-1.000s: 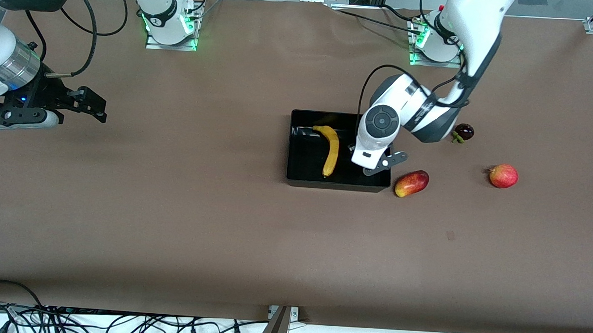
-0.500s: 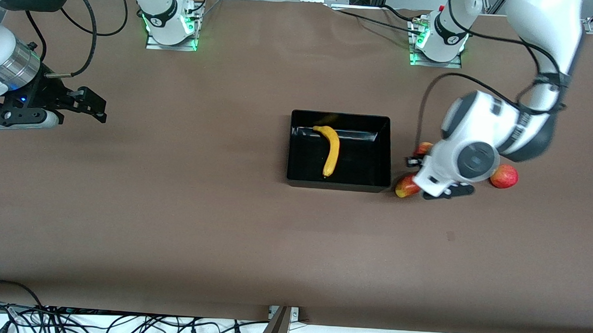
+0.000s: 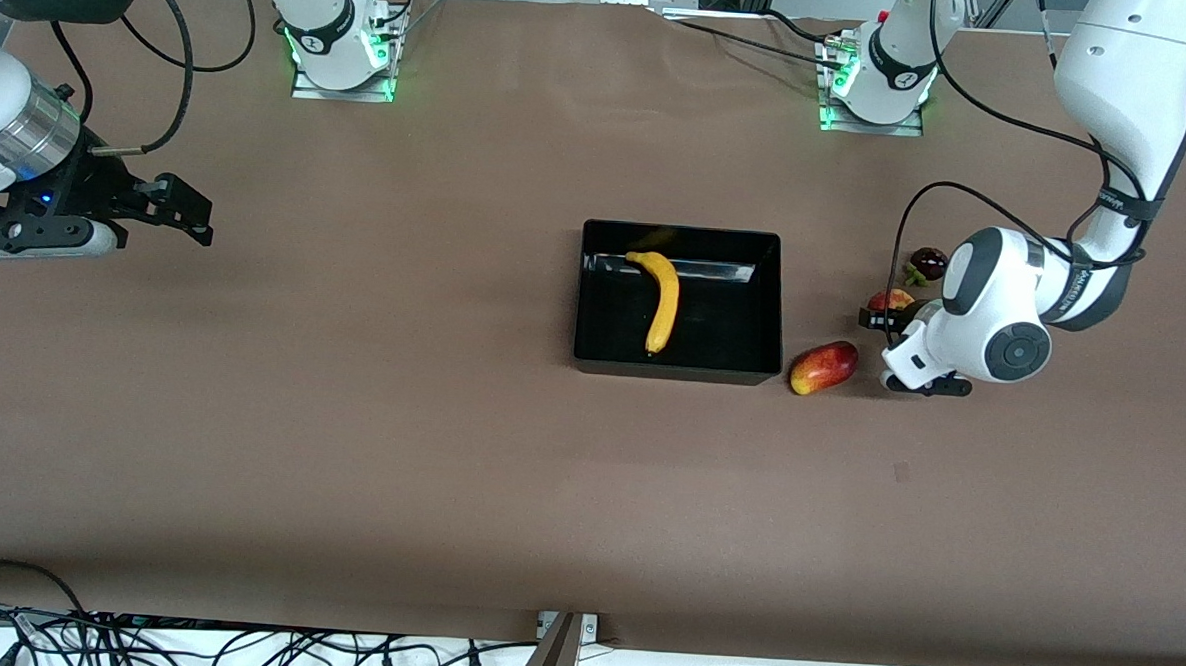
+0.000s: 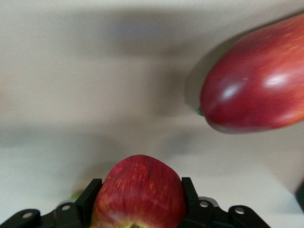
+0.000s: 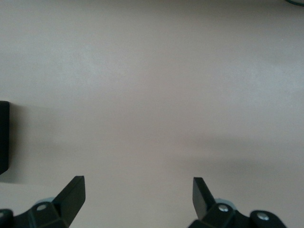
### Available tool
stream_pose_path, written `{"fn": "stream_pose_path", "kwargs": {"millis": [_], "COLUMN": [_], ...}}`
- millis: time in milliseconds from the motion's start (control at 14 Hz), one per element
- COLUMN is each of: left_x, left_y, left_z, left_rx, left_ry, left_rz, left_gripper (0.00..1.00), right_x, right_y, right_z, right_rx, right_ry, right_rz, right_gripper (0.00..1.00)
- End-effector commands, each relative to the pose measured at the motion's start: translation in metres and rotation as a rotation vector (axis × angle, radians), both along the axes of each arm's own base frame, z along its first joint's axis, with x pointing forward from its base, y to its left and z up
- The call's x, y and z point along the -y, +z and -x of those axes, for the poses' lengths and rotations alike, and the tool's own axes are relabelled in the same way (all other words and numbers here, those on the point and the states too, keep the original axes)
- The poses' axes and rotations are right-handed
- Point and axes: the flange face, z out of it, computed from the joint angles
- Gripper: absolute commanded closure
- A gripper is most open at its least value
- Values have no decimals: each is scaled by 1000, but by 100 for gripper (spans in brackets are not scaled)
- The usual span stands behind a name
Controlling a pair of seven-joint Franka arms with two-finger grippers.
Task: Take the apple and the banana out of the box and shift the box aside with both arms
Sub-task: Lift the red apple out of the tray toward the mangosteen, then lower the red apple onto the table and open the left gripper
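The black box sits mid-table with the yellow banana lying in it. My left gripper is low over the table beside the box, toward the left arm's end, and is shut on the small red apple. In the left wrist view the apple fills the gap between the two black fingers. My right gripper waits open and empty above bare table at the right arm's end. Its fingertips stand wide apart in the right wrist view.
An elongated red-yellow fruit lies by the box's corner, nearer the front camera than the left gripper; it also shows in the left wrist view. A dark purple fruit lies farther back. The left arm's wrist hides the larger round red fruit.
The left arm swung from over the box out toward the left arm's end of the table, carrying the apple, and now covers the larger round red fruit. The right arm has not moved.
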Motion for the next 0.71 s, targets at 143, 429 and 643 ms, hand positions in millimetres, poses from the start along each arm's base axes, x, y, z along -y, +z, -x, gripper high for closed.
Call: {"fn": "stream_pose_path", "kwargs": {"millis": [143,429,643], "left_x": [5,47,110], "left_y": [8,104,189], "left_z": [11,-15,-34], "left_rx": [33,-2,32], "left_ry": [-31,-97,-178], "left_rz": [-6,-31,15], "left_gripper": [0,0,0], "right_x": [1,0,1], "right_y": [7,7,7], "right_z": [2,2,2], "right_rx": [2,4,2], "right_ry": [-6,-5,-6], "right_rz": [2,1,1], "right_gripper": [0,0,0]}}
